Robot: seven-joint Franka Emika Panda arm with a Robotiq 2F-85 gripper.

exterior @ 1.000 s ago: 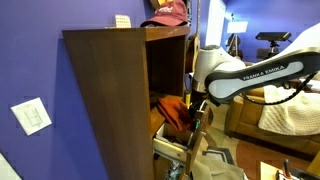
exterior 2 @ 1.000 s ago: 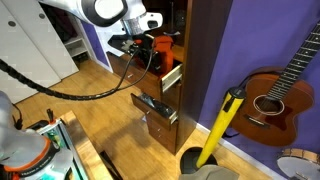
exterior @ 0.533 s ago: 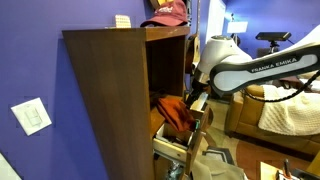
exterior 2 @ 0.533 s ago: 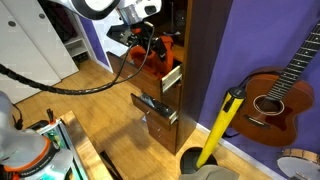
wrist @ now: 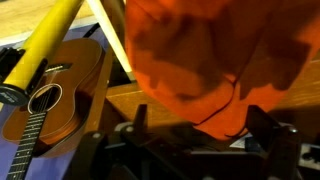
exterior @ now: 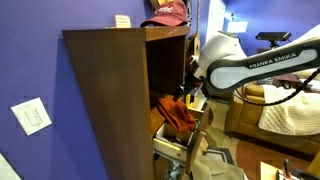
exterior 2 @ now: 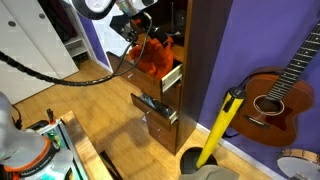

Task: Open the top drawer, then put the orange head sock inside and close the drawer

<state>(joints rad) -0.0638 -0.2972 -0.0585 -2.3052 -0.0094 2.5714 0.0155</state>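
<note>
Directly above the open top drawer (exterior 2: 168, 76), the gripper (exterior 2: 139, 34) was open over the orange head sock (exterior 2: 153, 56), which hung lengthwise down toward the drawer's cavity.

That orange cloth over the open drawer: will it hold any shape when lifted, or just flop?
The orange cloth hangs in loose folds in the wrist view, so it probably flops. It bunches over the open drawer, so edges could snag on closing. It looks light.

You have purple walls (exterior 2: 250, 35), a wood floor (exterior 2: 70, 90), a guitar (exterior 2: 268, 95), and possibly a couch (exterior: 262, 112).
</note>
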